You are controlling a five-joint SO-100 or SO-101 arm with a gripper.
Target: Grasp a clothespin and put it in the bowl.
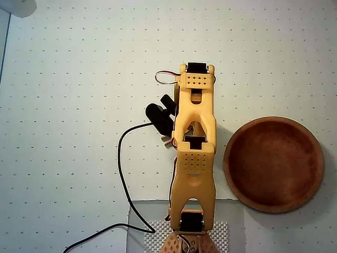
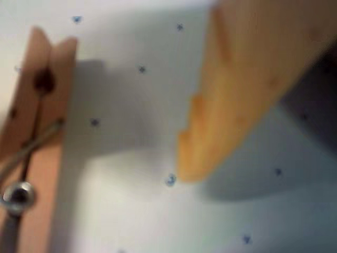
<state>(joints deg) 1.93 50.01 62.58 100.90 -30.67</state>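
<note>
On the table: one clothespin (image 2: 31, 142), one bowl (image 1: 274, 164).

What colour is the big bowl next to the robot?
Reddish-brown, like polished wood. The bowl shows best in the overhead view.

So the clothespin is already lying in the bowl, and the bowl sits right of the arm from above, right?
Not quite. The bowl is empty in the overhead view. The clothespin lies on the dotted table, seen in the wrist view. The bowl does sit right of the arm.
</note>
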